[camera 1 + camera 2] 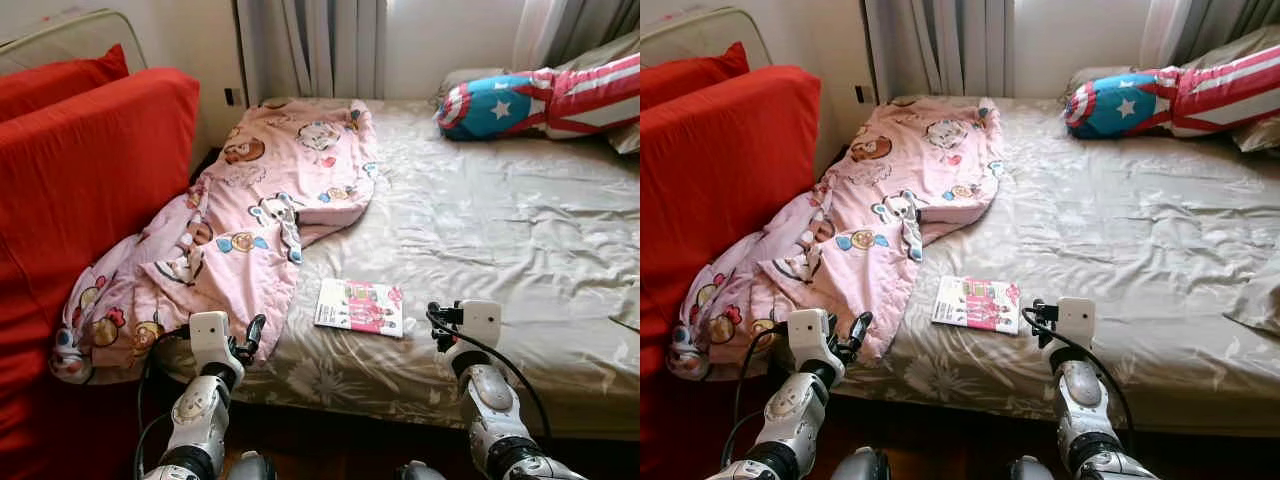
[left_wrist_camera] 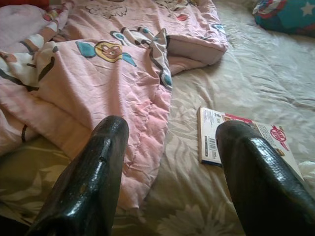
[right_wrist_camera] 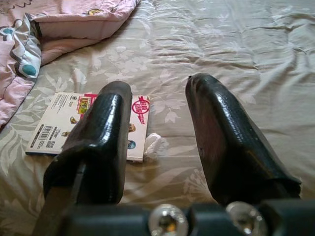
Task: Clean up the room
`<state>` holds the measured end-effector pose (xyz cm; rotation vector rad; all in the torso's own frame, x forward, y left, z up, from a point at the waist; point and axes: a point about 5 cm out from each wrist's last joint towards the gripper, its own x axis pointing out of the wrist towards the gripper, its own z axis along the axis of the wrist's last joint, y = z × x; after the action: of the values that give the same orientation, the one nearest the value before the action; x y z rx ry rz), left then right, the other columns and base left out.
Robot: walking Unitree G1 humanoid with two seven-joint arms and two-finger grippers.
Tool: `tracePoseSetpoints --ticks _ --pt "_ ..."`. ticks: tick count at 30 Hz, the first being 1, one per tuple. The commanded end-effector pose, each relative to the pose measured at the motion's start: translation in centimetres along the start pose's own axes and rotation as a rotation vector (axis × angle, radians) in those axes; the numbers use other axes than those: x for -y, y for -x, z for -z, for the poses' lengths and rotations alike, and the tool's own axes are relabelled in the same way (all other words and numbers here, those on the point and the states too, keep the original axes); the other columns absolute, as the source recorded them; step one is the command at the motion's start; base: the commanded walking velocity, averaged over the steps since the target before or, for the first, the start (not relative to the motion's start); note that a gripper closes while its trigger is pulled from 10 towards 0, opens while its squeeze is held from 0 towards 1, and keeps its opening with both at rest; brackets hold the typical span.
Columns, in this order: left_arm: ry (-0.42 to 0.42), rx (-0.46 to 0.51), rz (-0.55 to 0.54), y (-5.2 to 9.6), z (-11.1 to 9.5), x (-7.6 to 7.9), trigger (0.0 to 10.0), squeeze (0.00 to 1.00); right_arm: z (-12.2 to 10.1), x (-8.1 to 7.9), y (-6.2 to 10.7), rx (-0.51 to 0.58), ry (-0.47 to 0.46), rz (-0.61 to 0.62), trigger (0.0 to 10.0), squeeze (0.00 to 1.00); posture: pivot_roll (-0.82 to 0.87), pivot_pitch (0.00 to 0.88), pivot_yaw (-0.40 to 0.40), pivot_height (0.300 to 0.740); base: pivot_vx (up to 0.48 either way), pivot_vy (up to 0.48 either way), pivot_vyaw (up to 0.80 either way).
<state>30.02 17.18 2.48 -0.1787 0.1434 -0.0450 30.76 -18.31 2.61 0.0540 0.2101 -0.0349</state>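
Note:
A thin pink-and-white booklet (image 1: 359, 306) lies flat on the beige bed sheet (image 1: 500, 230) near the bed's front edge, with a small crumpled white scrap (image 3: 155, 144) beside it. A pink cartoon-print blanket (image 1: 250, 215) is bunched along the bed's left side and spills over the edge. My left gripper (image 1: 250, 338) hovers open at the blanket's lower hem. Just right of the booklet, my right gripper (image 1: 437, 322) is held open above the sheet. Neither holds anything.
A red sofa with cushions (image 1: 80, 180) stands close against the bed's left side. A star-and-stripes pillow (image 1: 540, 100) lies at the head, by the curtains (image 1: 310, 45). Dark wooden floor (image 1: 330, 445) runs along the bed's front edge.

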Motion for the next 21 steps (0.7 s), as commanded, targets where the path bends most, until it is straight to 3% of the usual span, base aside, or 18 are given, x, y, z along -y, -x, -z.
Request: tracePoseSetpoints --ticks 1,21 --pt "-0.002 0.004 -0.003 -0.08 -0.22 -0.18 10.0 0.0 0.45 -0.19 0.12 -0.026 0.002 -0.01 10.0 0.0 -0.11 0.03 0.033 0.638 0.307 0.0 0.0" --pt "0.001 0.004 0.004 -0.08 -0.18 -0.02 10.0 0.0 1.4 0.17 0.51 -0.084 0.004 -0.022 10.0 0.0 -0.11 0.036 0.033 0.638 0.328 0.0 0.0"
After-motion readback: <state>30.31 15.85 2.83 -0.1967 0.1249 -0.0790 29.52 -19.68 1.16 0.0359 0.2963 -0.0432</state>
